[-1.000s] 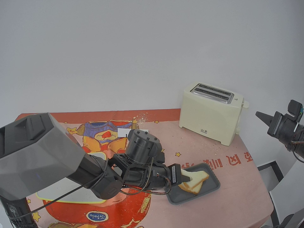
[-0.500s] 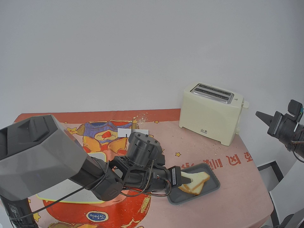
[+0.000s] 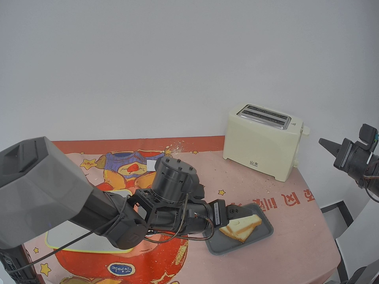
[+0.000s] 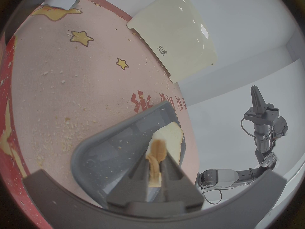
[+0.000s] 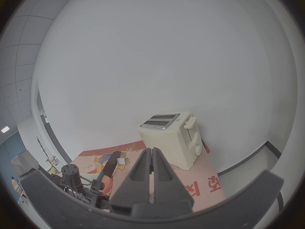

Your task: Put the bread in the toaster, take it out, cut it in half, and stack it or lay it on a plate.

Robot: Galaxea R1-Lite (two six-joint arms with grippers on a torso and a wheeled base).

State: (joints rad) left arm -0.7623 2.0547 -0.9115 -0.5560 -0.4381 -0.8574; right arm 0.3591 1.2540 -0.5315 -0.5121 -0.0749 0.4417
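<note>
Two tan bread pieces (image 3: 241, 228) lie stacked on the grey tray (image 3: 221, 247) at the table's front right. My left gripper (image 3: 249, 209) hovers low over the tray. In the left wrist view the left gripper (image 4: 156, 160) is shut on the brown crust edge of the upper bread piece (image 4: 170, 140), above the tray (image 4: 105, 150). The cream toaster (image 3: 262, 142) stands at the back right with both slots empty. My right gripper (image 3: 321, 141) is shut and held in the air beyond the table's right edge. The same right gripper (image 5: 152, 150) points toward the toaster (image 5: 171, 140).
A white cutting board with a yellow rim (image 3: 75, 239) lies front left, partly under my left arm. A small white card (image 3: 151, 165) sits mid-table. Crumbs dot the pink cloth between tray and toaster. The table's right edge (image 3: 327, 233) is close to the tray.
The upper bread piece has gone from tilted up to lying nearly flat on the lower one. My left gripper shifted slightly right and up over the tray. The right arm has not moved.
</note>
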